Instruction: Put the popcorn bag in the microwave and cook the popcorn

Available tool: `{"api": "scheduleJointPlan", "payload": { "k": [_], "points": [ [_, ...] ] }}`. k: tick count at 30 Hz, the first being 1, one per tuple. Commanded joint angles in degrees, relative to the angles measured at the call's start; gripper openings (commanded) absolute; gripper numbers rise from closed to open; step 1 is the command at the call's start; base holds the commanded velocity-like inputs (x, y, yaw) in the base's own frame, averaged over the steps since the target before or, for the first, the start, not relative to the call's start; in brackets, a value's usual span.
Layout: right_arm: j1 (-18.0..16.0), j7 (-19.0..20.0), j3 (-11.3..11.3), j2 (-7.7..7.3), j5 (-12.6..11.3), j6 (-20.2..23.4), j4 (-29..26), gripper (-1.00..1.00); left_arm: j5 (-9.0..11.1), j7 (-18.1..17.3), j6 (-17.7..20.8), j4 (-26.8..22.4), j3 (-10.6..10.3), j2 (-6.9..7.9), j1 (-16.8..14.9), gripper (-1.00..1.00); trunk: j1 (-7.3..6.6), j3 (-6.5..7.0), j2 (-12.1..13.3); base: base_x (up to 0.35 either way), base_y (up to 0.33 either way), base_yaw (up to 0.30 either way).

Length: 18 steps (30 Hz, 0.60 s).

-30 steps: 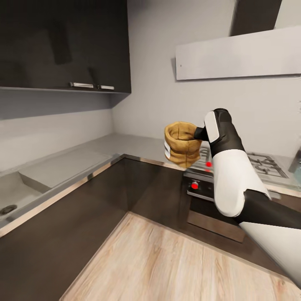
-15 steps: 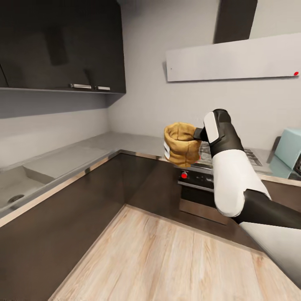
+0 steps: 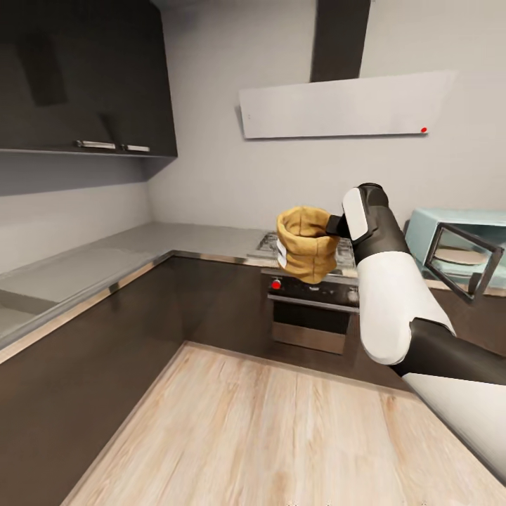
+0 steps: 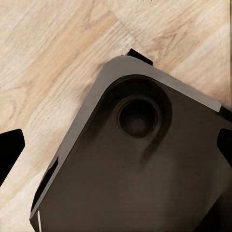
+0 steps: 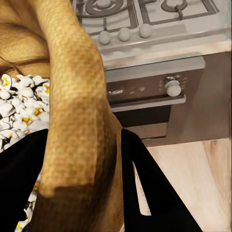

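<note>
Right tool (image 3: 336, 226) pinches the rolled rim of the popcorn bag (image 3: 305, 243), one finger (image 5: 145, 193) outside the wall and the other inside, as the right wrist view shows. Bag hangs in the air in front of the robot, clear of any desk, above the wooden floor (image 3: 281, 429) and in line with the oven (image 3: 313, 309).

Handling, judged: paper wall is soft and crumpled, so it will fold under a hard squeeze; load looks light. The rim is the stiffest part and the sensible place to hold. Bag is open-topped, so tilting could spill the contents.

Appearance: tan-orange, woven-looking texture, short and squat, pale band low on one side. White and yellow pieces (image 5: 19, 104) show inside.

Outward: steel gas hob (image 5: 145, 19) sits above the oven. Microwave (image 3: 457, 246), mint-blue, stands on the desk (image 3: 105, 253) toward its right end, door swung open. White hood (image 3: 337, 105) on the wall above.

Left tool: state cannot be told; the left wrist view shows a dark base plate (image 4: 140, 164) over the floor.
</note>
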State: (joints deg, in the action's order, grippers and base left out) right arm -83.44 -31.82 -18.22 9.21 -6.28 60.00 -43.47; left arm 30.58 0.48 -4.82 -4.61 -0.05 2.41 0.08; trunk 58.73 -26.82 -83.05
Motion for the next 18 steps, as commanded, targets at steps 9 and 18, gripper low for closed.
{"api": "scheduleJointPlan", "payload": {
  "k": [9, 18],
  "points": [
    [-0.06, -0.61, -0.15, 0.03, -0.31, 0.0, -0.23, -1.0, -0.3, 0.04, -0.1, -0.05, -0.4, -0.2, 0.01, 1.0, 0.0, -0.06, -0.03, -0.123, 0.0, -0.288],
    [-0.06, -0.61, -0.24, -0.07, -0.3, 0.0, -0.43, -1.0, 0.0, 0.04, -0.02, -0.05, -0.39, -0.07, 0.01, 1.0, 0.0, -0.06, -0.03, -0.336, 0.0, -0.287]
  ]
}}
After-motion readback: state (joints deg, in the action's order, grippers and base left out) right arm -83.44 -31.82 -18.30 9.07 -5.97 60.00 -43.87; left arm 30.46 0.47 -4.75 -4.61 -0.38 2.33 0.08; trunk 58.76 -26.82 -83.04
